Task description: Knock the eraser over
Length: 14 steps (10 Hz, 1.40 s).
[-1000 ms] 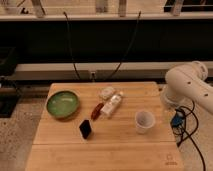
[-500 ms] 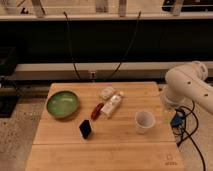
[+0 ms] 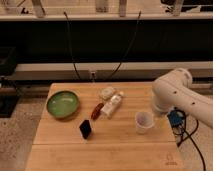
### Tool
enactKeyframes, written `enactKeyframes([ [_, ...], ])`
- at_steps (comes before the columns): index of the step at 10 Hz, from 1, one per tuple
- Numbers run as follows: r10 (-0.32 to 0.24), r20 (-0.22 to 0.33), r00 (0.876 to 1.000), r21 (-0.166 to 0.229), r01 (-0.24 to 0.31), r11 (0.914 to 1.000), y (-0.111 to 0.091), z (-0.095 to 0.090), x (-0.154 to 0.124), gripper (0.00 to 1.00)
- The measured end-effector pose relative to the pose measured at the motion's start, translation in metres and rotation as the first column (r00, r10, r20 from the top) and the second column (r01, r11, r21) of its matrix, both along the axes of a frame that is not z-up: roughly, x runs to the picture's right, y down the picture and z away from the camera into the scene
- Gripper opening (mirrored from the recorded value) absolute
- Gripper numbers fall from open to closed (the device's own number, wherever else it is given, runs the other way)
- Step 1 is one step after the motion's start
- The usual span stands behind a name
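The white arm (image 3: 182,97) is cut off by the right edge of the view. The end effector (image 3: 175,119) is partly hidden beneath it, at 3 o'clock from the white cup (image 3: 144,121). The counter (image 3: 100,150) is cut off at 6 o'clock. The pale object (image 3: 106,92) at 11 o'clock from the clear bottle (image 3: 112,105) is too blurred to be identified.

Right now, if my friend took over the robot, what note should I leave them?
Tool: partly in view. The white arm shows, bent over the table's right side, next to the white cup.
Eraser: stands upright on the wooden table, left of centre, in front of the red object and below the green bowl.
Done: nothing; the eraser is not knocked over.
Left: bring the tool across past the cup and tip the eraser, probably without bumping the bottle.
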State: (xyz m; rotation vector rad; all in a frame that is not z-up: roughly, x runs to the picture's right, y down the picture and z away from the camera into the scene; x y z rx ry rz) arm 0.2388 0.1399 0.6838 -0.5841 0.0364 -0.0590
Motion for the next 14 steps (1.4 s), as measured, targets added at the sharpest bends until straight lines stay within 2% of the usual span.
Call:
enactKeyframes([
  [2, -0.031, 0.022, 0.999, -0.007, 0.031, 0.9995, 0.008, 0.000, -0.005, 0.80],
  [5, -0.089, 0.070, 0.994, -0.017, 0.091, 0.9957, 0.023, 0.004, -0.044, 0.80],
  [8, -0.140, 0.107, 0.984, -0.020, 0.143, 0.9895, 0.033, 0.005, -0.064, 0.80],
  [9, -0.176, 0.140, 0.974, -0.017, 0.180, 0.9836, 0.036, 0.005, -0.096, 0.80],
  [11, -0.214, 0.169, 0.962, -0.016, 0.220, 0.9753, 0.042, 0.008, -0.118, 0.80],
  [12, -0.236, 0.186, 0.954, -0.013, 0.243, 0.9700, 0.045, 0.010, -0.122, 0.80],
  [14, -0.251, 0.200, 0.947, -0.013, 0.259, 0.9658, 0.048, 0.010, -0.120, 0.80],
])
